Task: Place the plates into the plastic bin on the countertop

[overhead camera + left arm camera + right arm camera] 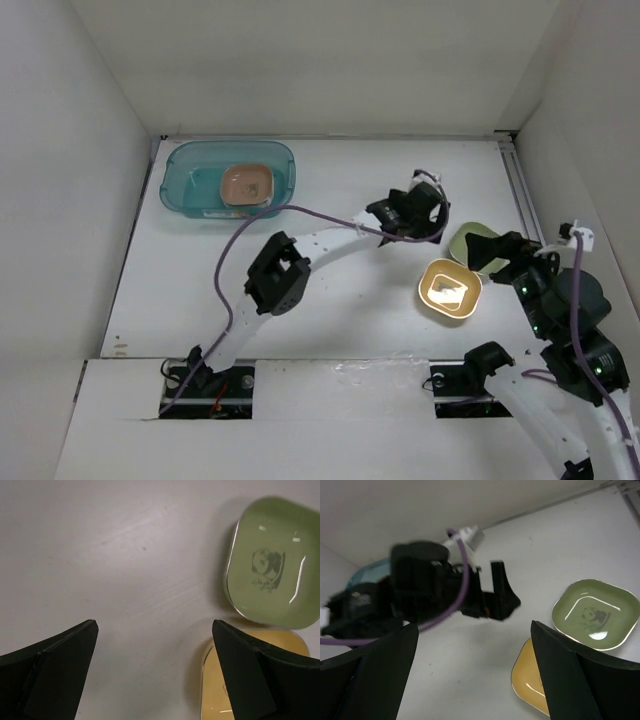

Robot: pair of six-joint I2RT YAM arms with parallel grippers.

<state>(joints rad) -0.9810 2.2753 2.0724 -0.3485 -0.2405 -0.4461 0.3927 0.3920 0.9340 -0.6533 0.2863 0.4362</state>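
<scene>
The translucent teal plastic bin (228, 178) sits in the far left corner of the counter (340, 330). Inside it, toward its right end, lies 1 peach-brown rounded-square plate (247, 184); whether more plates lie under it cannot be told.

The left arm reaches from its base at the near edge diagonally across the middle of the counter, a purple cable trailing along it. Its end effector (154, 627) hangs over bare counter right of centre, released, the 2 dark fingers (55, 675) spread wide with nothing between them. In the left wrist view both loose plates lie off to the right of that gap, and the right finger covers part of the yellow one.

The yellow plate (450, 290) lies flat toward the right edge, roughly midway between the far and near edges. The light green plate (472, 242), with a panda printed in its well, lies flat just beyond it, on the far side and slightly nearer the right edge. The 2 are just beside each other; whether their rims touch cannot be told. Both are well apart from the bin.

The right arm stands along the right edge, and from above it hides the green plate's right side. Its end effector (474, 627) is released too, fingers (585, 680) wide apart and holding nothing.
</scene>
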